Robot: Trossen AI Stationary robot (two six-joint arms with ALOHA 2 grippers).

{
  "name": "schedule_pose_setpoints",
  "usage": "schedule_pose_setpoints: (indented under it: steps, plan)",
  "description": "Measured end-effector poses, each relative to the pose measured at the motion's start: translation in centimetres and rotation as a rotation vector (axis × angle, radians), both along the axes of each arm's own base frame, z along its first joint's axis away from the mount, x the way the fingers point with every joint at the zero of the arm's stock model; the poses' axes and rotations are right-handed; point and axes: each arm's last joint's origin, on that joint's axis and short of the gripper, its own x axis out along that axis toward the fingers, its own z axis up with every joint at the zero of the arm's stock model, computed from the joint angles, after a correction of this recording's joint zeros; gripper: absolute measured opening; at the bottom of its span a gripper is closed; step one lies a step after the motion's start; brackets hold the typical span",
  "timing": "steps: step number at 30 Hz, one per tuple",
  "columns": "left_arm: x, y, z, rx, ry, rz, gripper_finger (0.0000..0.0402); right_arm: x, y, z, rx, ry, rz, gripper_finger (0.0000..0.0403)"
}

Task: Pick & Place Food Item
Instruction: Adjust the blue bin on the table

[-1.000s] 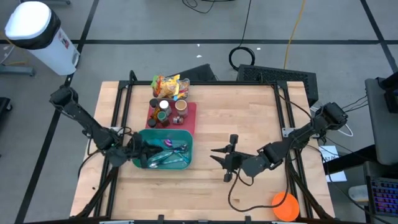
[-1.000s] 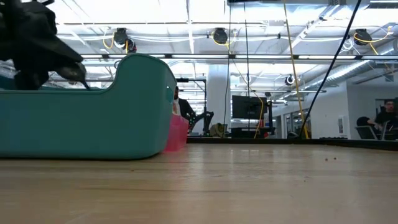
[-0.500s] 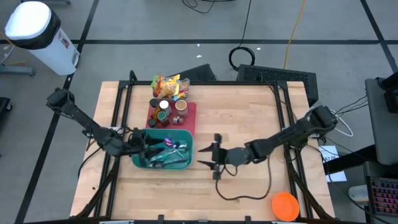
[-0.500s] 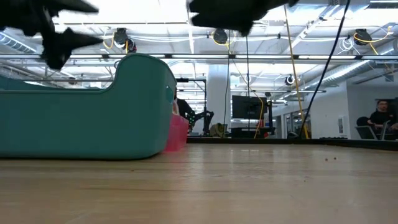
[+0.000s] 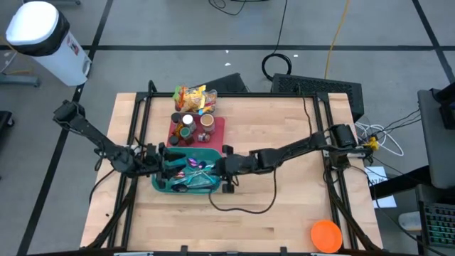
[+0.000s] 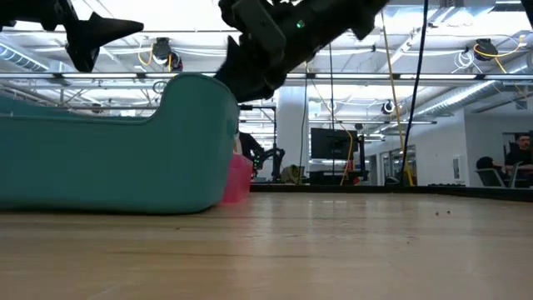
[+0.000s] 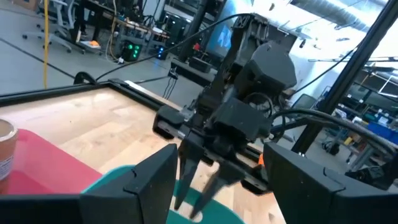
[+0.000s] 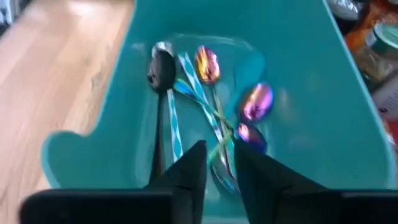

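Bright snack bags (image 5: 192, 96) lie at the table's far edge. Just nearer, several jars (image 5: 188, 128) stand on a red tray (image 5: 217, 135). A teal bin (image 5: 212, 153) in front of the tray holds several spoons (image 8: 208, 93). My left gripper (image 5: 162, 165) hovers level at the bin's left end, jaws wide open and empty. My right gripper (image 8: 219, 162) slants down over the bin's right end (image 6: 200, 100). Its fingers stand a narrow gap apart above the spoons, with nothing between them.
An orange disc (image 5: 325, 235) lies at the table's near right corner. A black cable (image 5: 242, 210) loops on the wood in front of the bin. Bare wood spreads over the table's right half and near side.
My right gripper has swept from mid-table toward the left edge and down, ending over the bin's right end. My left gripper has risen out of the bin, tipped up to level and opened. The bin has kept its place, but the spoons in it have shifted.
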Motion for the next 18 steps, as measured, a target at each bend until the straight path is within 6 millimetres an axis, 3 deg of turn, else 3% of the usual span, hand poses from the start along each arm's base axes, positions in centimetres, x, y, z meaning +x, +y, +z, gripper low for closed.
schedule_pose_setpoints:
  steps: [7,18]
  plan:
    - [0.0,0.0,-0.1,0.004,0.006,-0.001,0.0243,-0.7,-0.1,0.4,-0.027,0.101,0.003,0.0008]
    - [0.0,0.0,-0.1,0.003,0.006,-0.001,0.0243,-1.6,-0.1,2.0,-0.039,0.1,-0.022,0.0002]
